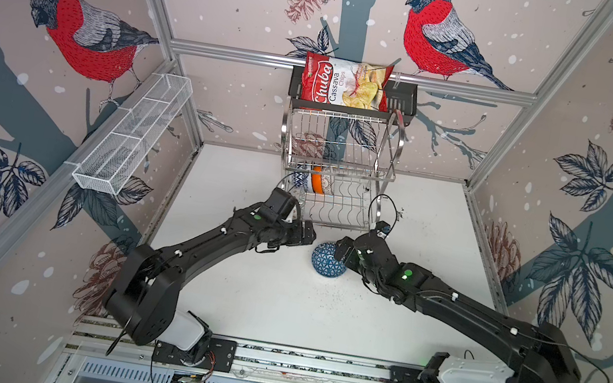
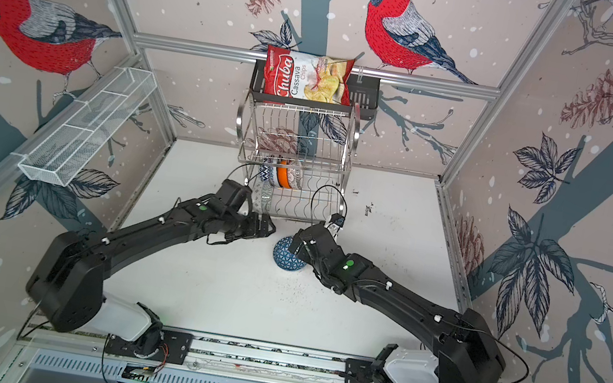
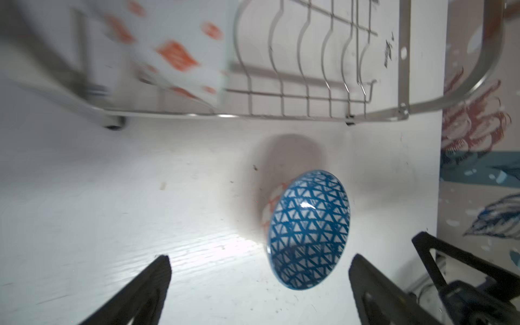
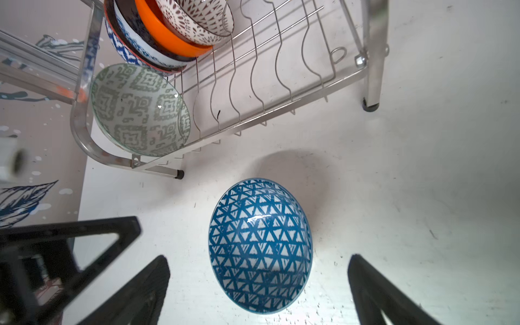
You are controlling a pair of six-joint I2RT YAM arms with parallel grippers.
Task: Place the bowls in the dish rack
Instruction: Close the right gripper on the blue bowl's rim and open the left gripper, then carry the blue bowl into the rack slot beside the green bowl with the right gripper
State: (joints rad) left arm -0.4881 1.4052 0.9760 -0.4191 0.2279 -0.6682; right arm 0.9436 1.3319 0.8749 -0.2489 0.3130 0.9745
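Note:
A bowl with a blue triangle pattern (image 1: 326, 262) (image 2: 287, 257) (image 3: 308, 230) (image 4: 260, 246) lies on the white table in front of the dish rack (image 1: 345, 152) (image 2: 301, 137). My left gripper (image 1: 310, 236) (image 3: 259, 259) is open just left of it, holding nothing. On the bowl's right side my right gripper (image 1: 341, 250) (image 4: 259, 259) is open over it, the bowl showing between its fingers without touching them. On the rack's lower tier stand a grey-green patterned bowl (image 4: 138, 109), an orange bowl (image 4: 168, 36) (image 1: 317, 179) and other patterned bowls.
A chips bag (image 1: 346, 83) sits in a black shelf above the rack. A long white mesh basket (image 1: 133, 134) hangs on the left wall. The rack's legs (image 4: 371, 84) and curved side frame (image 3: 478, 76) stand close behind both grippers.

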